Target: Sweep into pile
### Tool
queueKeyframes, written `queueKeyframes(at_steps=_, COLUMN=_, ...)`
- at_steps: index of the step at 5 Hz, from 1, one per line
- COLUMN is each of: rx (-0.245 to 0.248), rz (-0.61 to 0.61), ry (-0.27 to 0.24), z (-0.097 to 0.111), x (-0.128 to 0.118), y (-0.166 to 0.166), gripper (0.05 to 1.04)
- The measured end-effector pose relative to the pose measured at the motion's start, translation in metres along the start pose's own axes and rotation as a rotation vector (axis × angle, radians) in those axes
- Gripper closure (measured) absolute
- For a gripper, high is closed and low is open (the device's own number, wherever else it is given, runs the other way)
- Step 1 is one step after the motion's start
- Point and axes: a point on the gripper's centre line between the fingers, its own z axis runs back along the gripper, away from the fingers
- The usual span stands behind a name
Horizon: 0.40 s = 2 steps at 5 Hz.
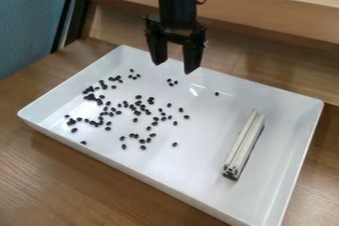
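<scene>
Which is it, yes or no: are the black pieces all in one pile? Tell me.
No, the black pieces lie scattered, singly and in small clusters, over much of the white tray.

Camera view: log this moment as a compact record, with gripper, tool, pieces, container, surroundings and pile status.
gripper: black gripper, fingers apart, holding nothing, above the tray's far side
possible tool: pale grooved bar, lying in the tray, image right
pieces: many small black pieces, mostly scattered across the tray's image-left half, in loose clusters
container: white tray, shallow, raised walls
surroundings: wooden table under the tray; blue surface at upper left
pile status: not gathered into one pile
</scene>
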Motion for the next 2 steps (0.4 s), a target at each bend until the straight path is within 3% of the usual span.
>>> queueKeyframes(at_steps=1, rx=-0.007, rz=0.009, ry=0.038, z=-0.015, x=-0.002, y=0.001, gripper=0.083)
queueKeyframes(at_steps=2, rx=-0.006, rz=0.034, ry=0.041, z=-0.028, x=0.010, y=-0.003, gripper=0.083)
